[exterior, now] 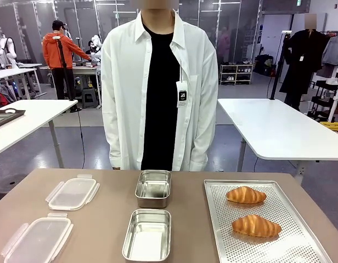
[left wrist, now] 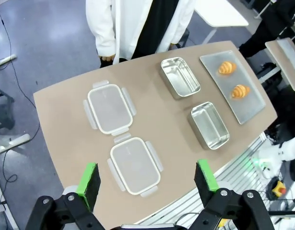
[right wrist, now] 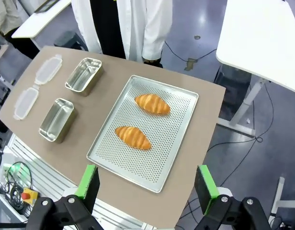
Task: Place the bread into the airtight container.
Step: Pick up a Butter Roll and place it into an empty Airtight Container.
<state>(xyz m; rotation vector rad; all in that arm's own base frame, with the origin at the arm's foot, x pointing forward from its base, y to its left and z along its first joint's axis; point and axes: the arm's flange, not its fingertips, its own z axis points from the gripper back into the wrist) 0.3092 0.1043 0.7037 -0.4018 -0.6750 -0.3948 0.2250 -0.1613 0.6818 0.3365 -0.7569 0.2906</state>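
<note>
Two golden croissants, the bread, lie on a perforated metal tray (exterior: pixel 300 246) at the table's right: a far one (exterior: pixel 246 195) (right wrist: pixel 152 104) (left wrist: pixel 227 67) and a near one (exterior: pixel 256 226) (right wrist: pixel 132 137) (left wrist: pixel 240 90). Two open steel containers stand mid-table, one far (exterior: pixel 153 188) (left wrist: pixel 180 77) (right wrist: pixel 84 74) and one near (exterior: pixel 147 235) (left wrist: pixel 210 124) (right wrist: pixel 56 120). My left gripper (left wrist: pixel 146 179) hangs open high above the table's left side. My right gripper (right wrist: pixel 145 182) hangs open high above the tray.
Two clear plastic clip lids lie at the table's left, one far (exterior: pixel 72 193) (left wrist: pixel 109 108) and one near (exterior: pixel 37 239) (left wrist: pixel 135 165). A person in a white shirt (exterior: pixel 158 87) stands at the far edge. Bare tabletop (exterior: pixel 108 219) lies between lids and containers.
</note>
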